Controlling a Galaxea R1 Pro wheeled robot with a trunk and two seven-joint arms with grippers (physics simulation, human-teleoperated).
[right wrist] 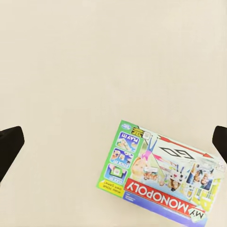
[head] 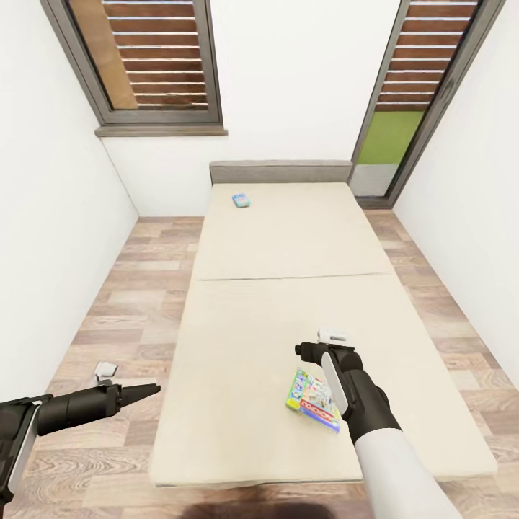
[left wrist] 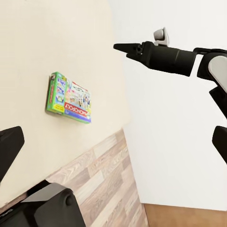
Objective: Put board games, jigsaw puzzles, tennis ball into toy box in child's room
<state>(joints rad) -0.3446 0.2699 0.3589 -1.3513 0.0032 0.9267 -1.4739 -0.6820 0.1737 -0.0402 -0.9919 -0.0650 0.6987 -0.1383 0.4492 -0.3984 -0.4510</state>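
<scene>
Above the bed, your right end effector hovers spread wide and empty over the Monopoly board game, left end effector spread wide open beside the mattress, head camera alone catching a second, blue game near the headboard.

"MY MONOPOLY" on board game

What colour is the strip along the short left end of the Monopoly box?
Green, on the board game lying on the bed; clearest in the right wrist view.
</scene>
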